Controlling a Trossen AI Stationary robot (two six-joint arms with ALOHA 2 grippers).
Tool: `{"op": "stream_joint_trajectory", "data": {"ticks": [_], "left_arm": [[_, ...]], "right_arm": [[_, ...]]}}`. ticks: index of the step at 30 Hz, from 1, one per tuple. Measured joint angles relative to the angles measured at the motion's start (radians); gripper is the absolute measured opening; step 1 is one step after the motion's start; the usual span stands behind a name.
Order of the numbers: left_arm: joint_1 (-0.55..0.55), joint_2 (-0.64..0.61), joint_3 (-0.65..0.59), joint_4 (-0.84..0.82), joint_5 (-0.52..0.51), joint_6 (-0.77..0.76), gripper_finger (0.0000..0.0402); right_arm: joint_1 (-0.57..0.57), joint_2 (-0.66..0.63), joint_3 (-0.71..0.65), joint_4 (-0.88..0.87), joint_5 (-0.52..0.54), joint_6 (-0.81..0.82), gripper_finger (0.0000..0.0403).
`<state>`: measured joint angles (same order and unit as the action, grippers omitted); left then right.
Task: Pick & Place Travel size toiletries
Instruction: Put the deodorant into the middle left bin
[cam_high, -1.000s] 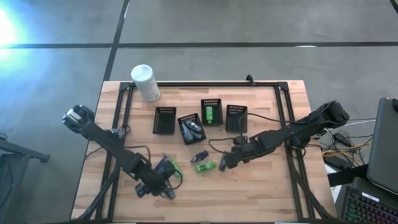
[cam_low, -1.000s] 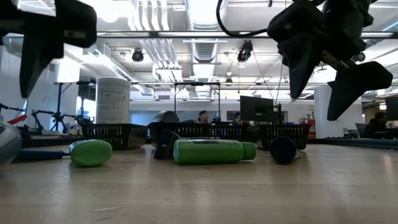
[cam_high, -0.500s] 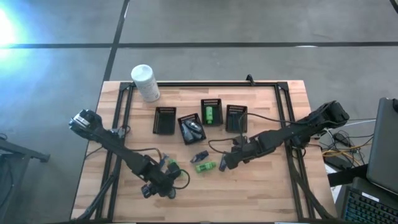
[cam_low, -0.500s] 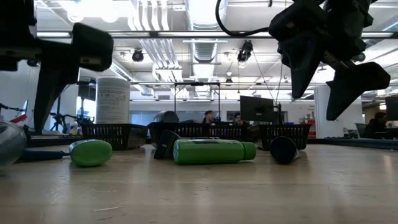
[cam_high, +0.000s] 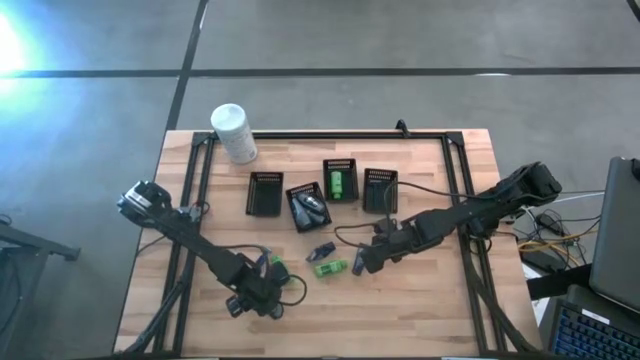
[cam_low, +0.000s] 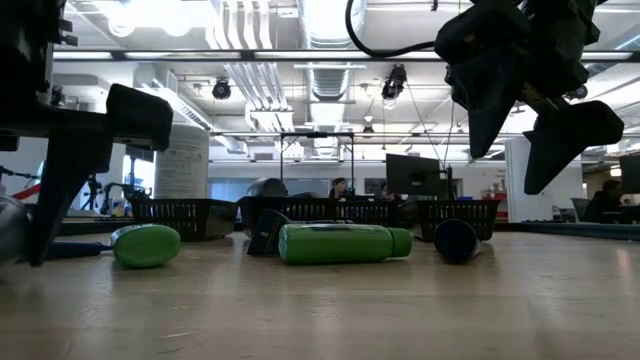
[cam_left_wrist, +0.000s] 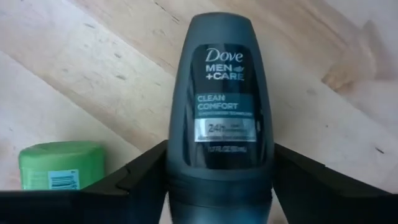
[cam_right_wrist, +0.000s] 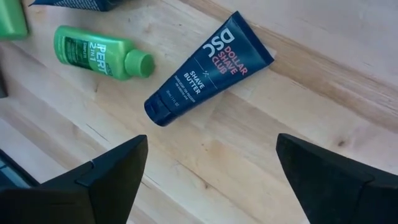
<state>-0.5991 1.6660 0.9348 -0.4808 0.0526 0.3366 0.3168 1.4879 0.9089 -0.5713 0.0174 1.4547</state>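
Note:
A grey oval Dove bottle (cam_left_wrist: 221, 99) lies flat on the wood, and my left gripper (cam_left_wrist: 221, 186) is down around its lower part, near the table's near edge (cam_high: 262, 287). A green bottle (cam_left_wrist: 59, 165) lies close beside it. My right gripper (cam_right_wrist: 211, 140) hangs open above the table (cam_high: 360, 262), over a dark flat tube (cam_right_wrist: 208, 68) and a green bottle (cam_right_wrist: 102, 53), both lying on their sides. In the low view its fingers (cam_low: 530, 110) stand well clear of the tube's end (cam_low: 455, 240). My left gripper has the grey Dove bottle between its two fingers, one on each long side of the lower body (cam_left_wrist: 171, 168). The fingers come from above, slanting down, and run along the bottle. The bottle lies flat on the table, label up. One fingertip (cam_low: 45, 250) reaches the tabletop.
Several small black slatted baskets (cam_high: 265, 193) (cam_high: 380, 190) stand in a row mid-table; one holds a green bottle (cam_high: 340, 183). A white canister (cam_high: 233, 133) stands at the far left corner. Another dark tube (cam_high: 320, 250) lies between the grippers. Bare wood lies toward the near edge.
My left gripper has come down from above the table until a fingertip reaches the wood beside the grey bottle, shifting slightly toward the table's right. The bottles and the tube have stayed in place.

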Motion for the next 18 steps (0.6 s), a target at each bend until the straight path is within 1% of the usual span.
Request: {"op": "stream_joint_trajectory", "data": {"ticks": [4,8,12,15,18], "left_arm": [[0.001,-0.003,0.008,0.0,-0.001,-0.037,0.0212],[0.001,-0.022,0.023,-0.01,-0.025,-0.073,0.021],[0.015,-0.066,0.054,-0.077,-0.076,-0.087,0.021],[0.045,-0.112,0.081,-0.134,-0.103,-0.09,0.021],[0.1,-0.171,0.099,-0.179,-0.134,-0.08,0.021]], "right_arm": [[0.0,0.0,0.0,0.0,0.0,-0.016,0.0358],[0.0,0.0,0.0,0.001,0.0,-0.019,0.0353],[0.0,0.0,0.0,0.002,0.0,-0.02,0.0339],[0.0,0.0,0.0,0.003,0.0,-0.021,0.0328],[-0.001,0.0,0.0,0.007,0.0,-0.022,0.0319]]}}
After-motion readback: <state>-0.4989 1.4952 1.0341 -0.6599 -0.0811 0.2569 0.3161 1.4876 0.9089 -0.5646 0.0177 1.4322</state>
